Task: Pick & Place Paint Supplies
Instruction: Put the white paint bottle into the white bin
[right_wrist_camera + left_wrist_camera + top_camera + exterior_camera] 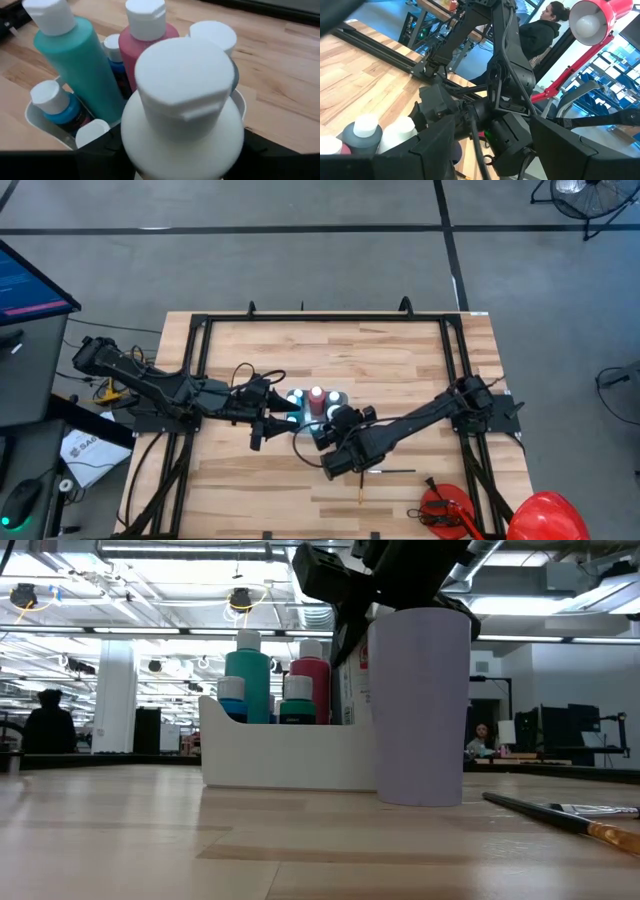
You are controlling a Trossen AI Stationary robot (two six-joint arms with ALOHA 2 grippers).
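- Right tool [335, 420] sits over the white caddy [285, 755] mid-bench; its wrist view is filled by a white bottle [182, 125] with a white cap, standing between its dark fingers [97, 155]. Looks like it grips that bottle; whether the bottle has bottomed out in the caddy I cannot tell.
- Left tool [268, 418] is just beside the caddy on its own side, holding nothing I can see; its fingers look parted, apparently just waiting.
- Done so far, judging by what stands in the caddy: teal bottle [75, 60], red bottle [147, 37], a small blue bottle [55, 102], plus more white-capped ones packed around them.
- Left to do: a thin dark-handled brush [560, 812] lies loose on the bench, well apart from the caddy, toward the right arm's base. Likely also releasing the white bottle. Call it mostly done.
- Low view only: a tall white cup [420, 705] touching the caddy's end, and the brush's metal ferrule. It leaves out the left tool's fingertips.
- High view only: the layout, namely both arms meeting at the caddy, and the red dome [550, 515] and red lamp base at the near right corner.
- Right wrist view only: how the caddy is packed.
- Left wrist view: mostly the right arm's body, some bottle caps, and a person in the room beyond.
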